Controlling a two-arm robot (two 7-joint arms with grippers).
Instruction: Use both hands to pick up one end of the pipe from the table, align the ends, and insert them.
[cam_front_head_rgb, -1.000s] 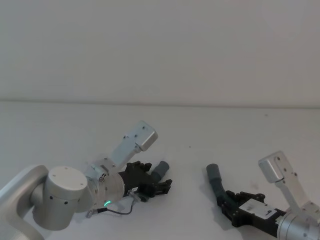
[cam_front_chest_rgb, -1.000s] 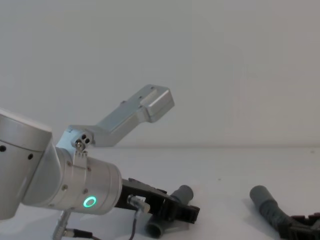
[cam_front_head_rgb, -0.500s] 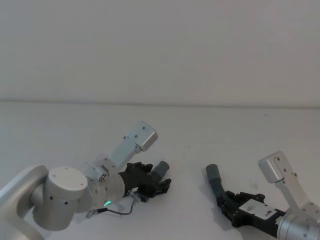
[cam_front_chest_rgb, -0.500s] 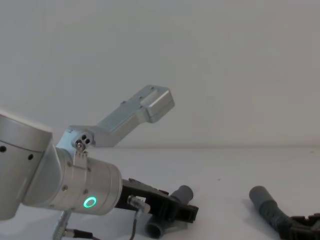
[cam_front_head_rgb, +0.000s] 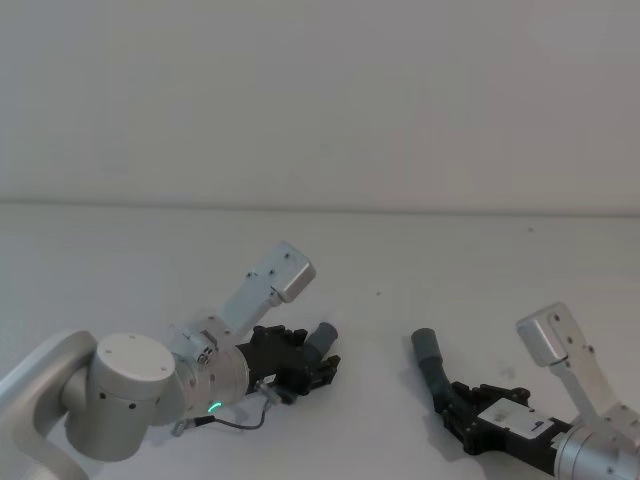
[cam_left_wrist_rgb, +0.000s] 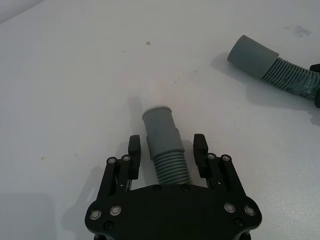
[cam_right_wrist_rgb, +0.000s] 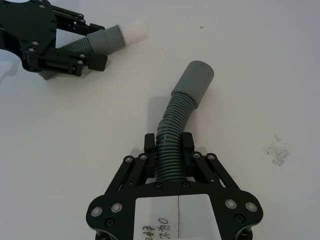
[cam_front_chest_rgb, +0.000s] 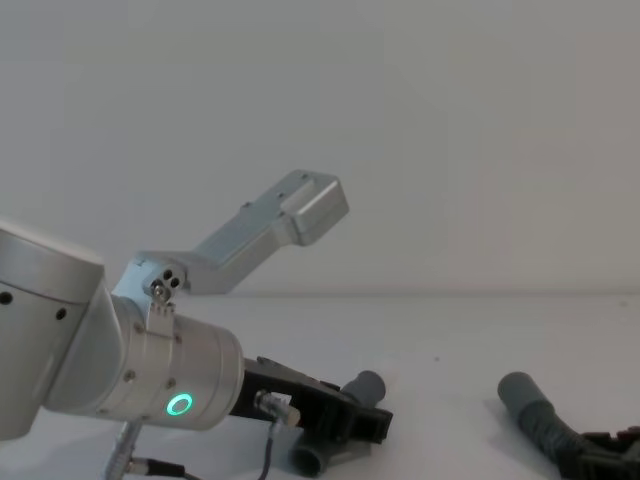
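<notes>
The pipe is in two grey pieces on the white table (cam_front_head_rgb: 400, 260). The short ribbed piece (cam_left_wrist_rgb: 162, 132) lies between the fingers of my left gripper (cam_left_wrist_rgb: 167, 150). The gripper is open, with a narrow gap on each side, and the smooth cuff (cam_front_head_rgb: 322, 336) pokes out past the fingertips. My right gripper (cam_right_wrist_rgb: 167, 144) is shut on the corrugated hose (cam_right_wrist_rgb: 172, 150) partway along. The hose bends away to its wider cuff (cam_right_wrist_rgb: 195, 80). The two cuffs, short piece (cam_front_chest_rgb: 368, 385) and hose (cam_front_chest_rgb: 520, 392), lie apart, a stretch of bare table between them.
The left arm's silver body with the green ring light (cam_front_chest_rgb: 180, 404) and its wrist camera bracket (cam_front_chest_rgb: 300, 210) takes up the near left. The right arm's bracket (cam_front_head_rgb: 550, 335) stands at the near right. A pale wall rises behind the table's far edge.
The left gripper has closed slightly around the short piece. The right gripper and the hose have hardly moved.
</notes>
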